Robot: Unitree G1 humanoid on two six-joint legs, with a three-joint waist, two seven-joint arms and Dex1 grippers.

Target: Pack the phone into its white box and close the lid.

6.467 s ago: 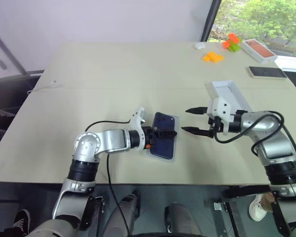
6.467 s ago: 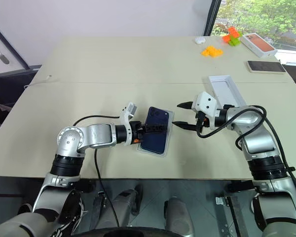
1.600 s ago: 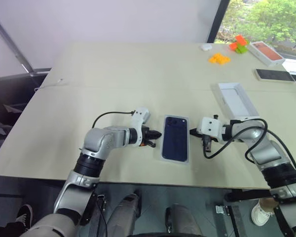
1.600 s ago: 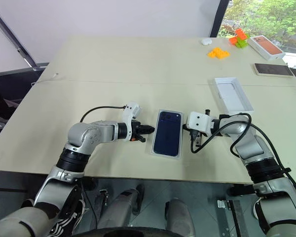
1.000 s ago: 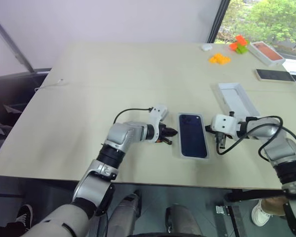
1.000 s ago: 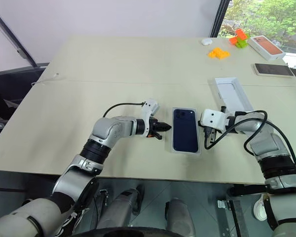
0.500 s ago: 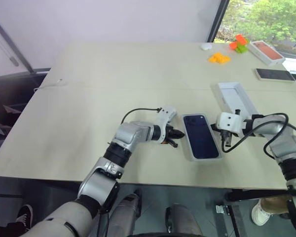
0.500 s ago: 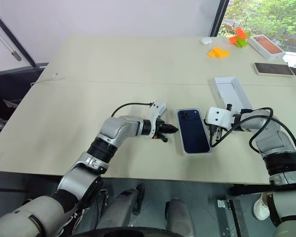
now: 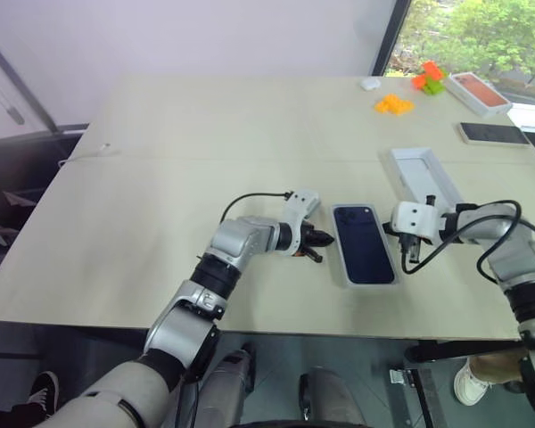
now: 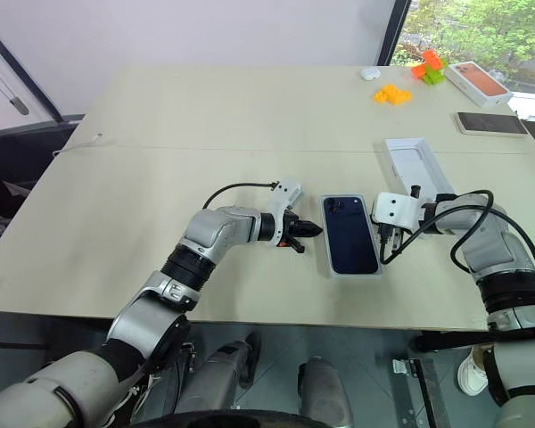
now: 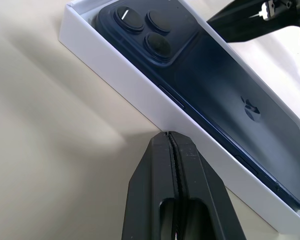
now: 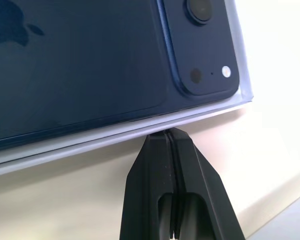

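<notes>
Left eye view: bare worktop surrounds the white box holding the phone, pinched between closed, empty left claw and right claw.

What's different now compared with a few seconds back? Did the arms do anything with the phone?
The white box with the phone in it has slid along the table toward the lid, now lying just beside it. The left gripper, earlier over the phone, now sits shut against the box's side; the right gripper, earlier open, is shut at the opposite side. The lid and the far items stayed put.
</notes>
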